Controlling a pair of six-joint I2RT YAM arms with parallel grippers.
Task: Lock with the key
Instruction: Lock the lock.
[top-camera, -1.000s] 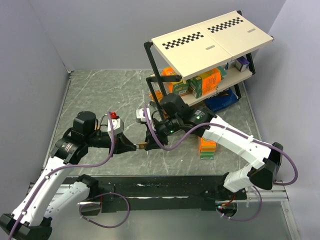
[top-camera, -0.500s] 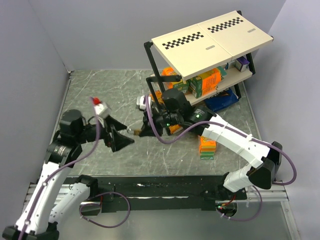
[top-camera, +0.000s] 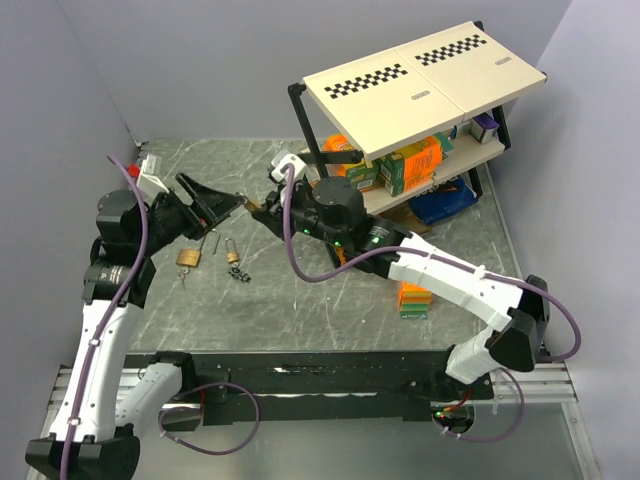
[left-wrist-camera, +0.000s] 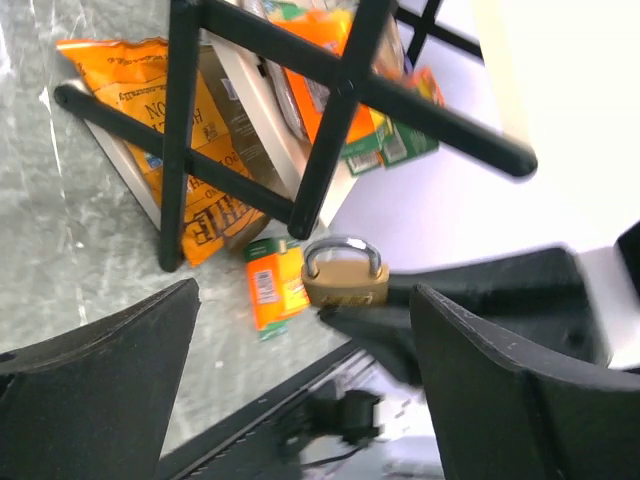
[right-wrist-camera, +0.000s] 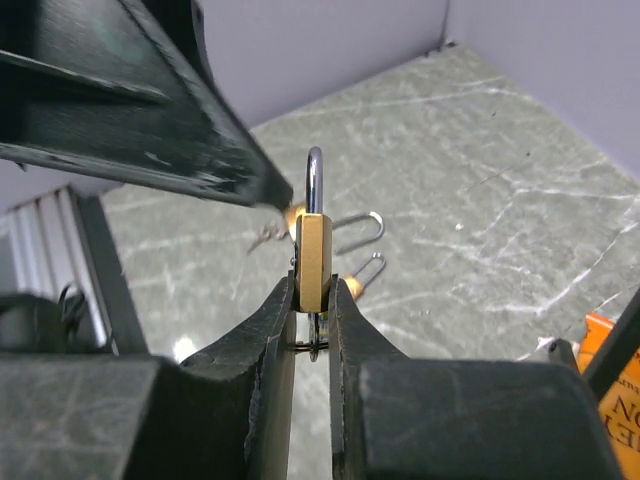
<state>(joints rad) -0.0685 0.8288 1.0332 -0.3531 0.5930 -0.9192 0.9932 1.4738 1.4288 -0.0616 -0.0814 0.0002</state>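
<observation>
A: Though the key itself is hidden, the right claw (right-wrist-camera: 312, 292) pinches the brass padlock (right-wrist-camera: 313, 245) in the air, left of the shelf (top-camera: 450, 85).
B: Yep, and the left claw (top-camera: 228, 212), clamped shut a second ago, now gapes wide beside it, farther from the shelf.

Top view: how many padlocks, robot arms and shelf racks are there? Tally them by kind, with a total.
Padlocks: 3 – two on the table at and, one in the right gripper
Robot arms: 2 – left, right
Shelf racks: 1
Total: 6
</observation>
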